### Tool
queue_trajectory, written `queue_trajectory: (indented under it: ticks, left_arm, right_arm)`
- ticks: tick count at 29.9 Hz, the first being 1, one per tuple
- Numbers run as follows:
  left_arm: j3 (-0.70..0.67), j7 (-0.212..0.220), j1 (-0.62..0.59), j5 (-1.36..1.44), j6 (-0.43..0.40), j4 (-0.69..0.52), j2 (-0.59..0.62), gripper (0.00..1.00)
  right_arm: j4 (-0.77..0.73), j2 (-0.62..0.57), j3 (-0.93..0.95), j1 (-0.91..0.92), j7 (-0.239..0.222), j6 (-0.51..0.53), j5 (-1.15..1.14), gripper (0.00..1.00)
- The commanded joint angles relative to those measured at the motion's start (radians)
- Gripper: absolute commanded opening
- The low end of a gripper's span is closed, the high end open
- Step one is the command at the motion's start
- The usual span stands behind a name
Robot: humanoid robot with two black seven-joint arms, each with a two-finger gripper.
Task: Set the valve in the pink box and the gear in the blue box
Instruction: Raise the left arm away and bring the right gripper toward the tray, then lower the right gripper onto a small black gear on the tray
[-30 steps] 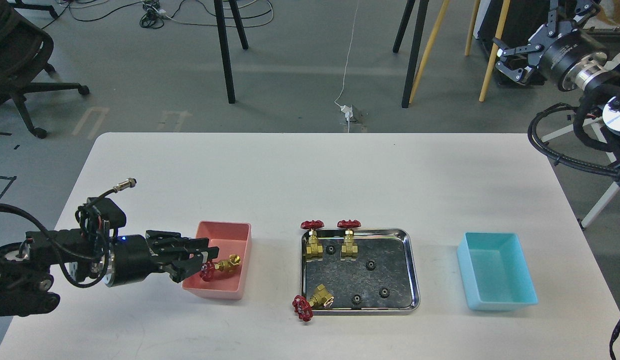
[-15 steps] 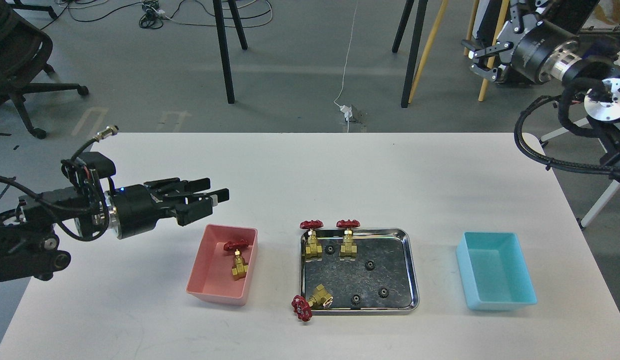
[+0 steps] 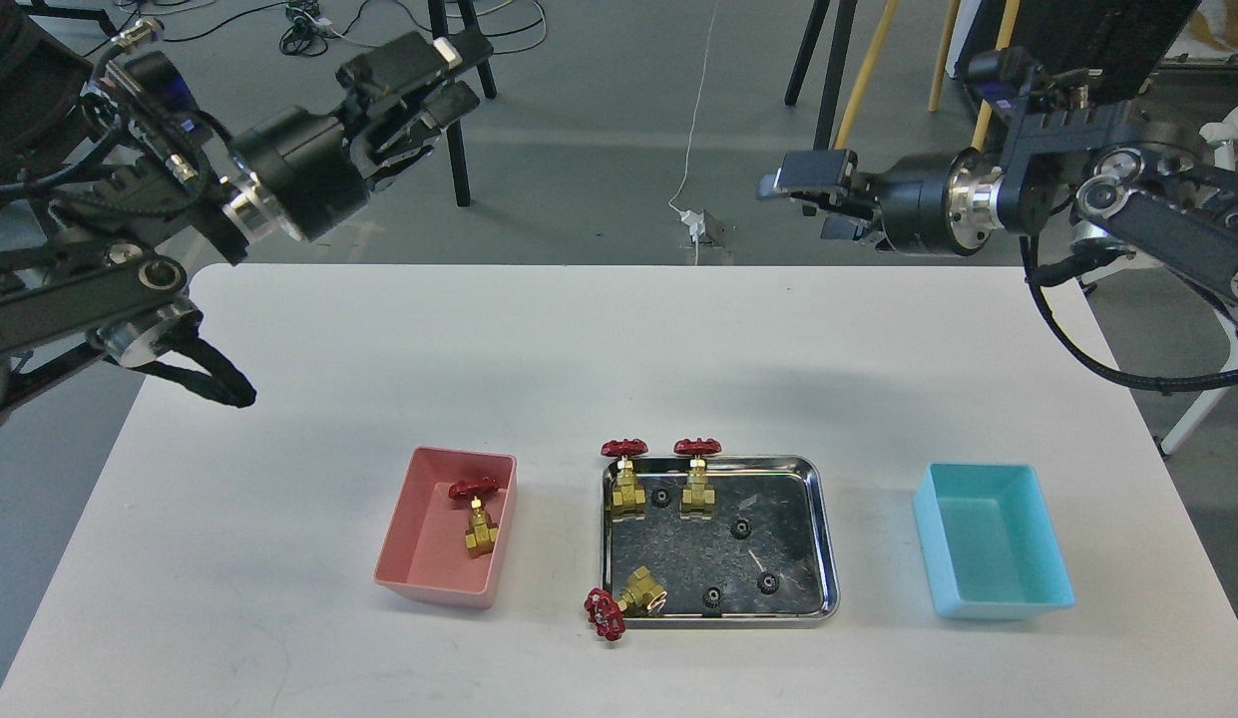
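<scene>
A valve (image 3: pixel 477 519) stands inside the pink box (image 3: pixel 409 558), which sits on the white table (image 3: pixel 379 349) left of centre in the lower half of the frame; its red handwheel is toward the box's far right corner. At lower centre lies a steel tray (image 3: pixel 823 538). Two more valves (image 3: pixel 625 479) stand side by side at the tray's far left corner, and another valve (image 3: pixel 619 601) lies tipped at the near left corner with its red wheel hanging over the rim. Small black gears (image 3: pixel 740 527) are scattered on the tray floor. The blue box (image 3: pixel 1037 598) sits at lower right, well apart from the tray, with nothing in it.

The left gripper (image 3: pixel 449 75) hangs high in the upper left of the frame, its fingers parted and carrying nothing. The right gripper (image 3: pixel 803 194) is at upper right above the table's far edge, pointing left; whether its fingers are parted cannot be told, and nothing is seen in it.
</scene>
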Motion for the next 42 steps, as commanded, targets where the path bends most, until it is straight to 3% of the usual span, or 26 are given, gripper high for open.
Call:
queue_trajectory:
  ticks: [1,3,8,10,14,18,30,36,42]
  left_arm:
    - [-0.086,0.0,0.0,-0.086,-0.056,0.096,-0.144,0.88]
    - [-0.087,0.0,0.0,-0.084,-0.057,0.147,-0.221,0.95]
    - [-0.086,0.0,0.027,-0.083,-0.057,0.23,-0.327,0.98]
    - [-0.09,0.0,0.038,-0.081,-0.057,0.232,-0.332,0.99]
    - [-0.089,0.0,0.055,-0.081,-0.057,0.233,-0.333,0.99]
    - [-0.09,0.0,0.066,-0.081,-0.057,0.233,-0.336,0.99]
    - [-0.092,0.0,0.084,-0.075,-0.057,0.233,-0.335,0.99]
    - [-0.093,0.0,0.107,-0.075,-0.057,0.235,-0.335,0.99]
    - [-0.093,0.0,0.122,-0.075,-0.057,0.235,-0.325,0.99]
  right_arm:
    - [0.176,-0.033,-0.167,0.073,-0.042,0.0,-0.027,0.99]
    - [0.253,-0.035,-0.242,0.103,-0.065,0.0,-0.029,0.99]
    - [0.345,-0.027,-0.4,0.117,-0.074,0.0,-0.079,0.98]
    - [0.347,-0.022,-0.42,0.115,-0.092,0.0,-0.098,0.97]
    - [0.344,0.045,-0.46,0.109,-0.149,0.0,-0.108,0.85]
    - [0.327,0.134,-0.482,0.1,-0.154,0.0,-0.115,0.72]
    - [0.212,0.258,-0.529,0.008,-0.205,0.0,-0.115,0.7]
    - [0.186,0.304,-0.531,-0.009,-0.208,0.0,-0.113,0.63]
    - [0.146,0.355,-0.531,-0.031,-0.209,0.0,-0.113,0.62]
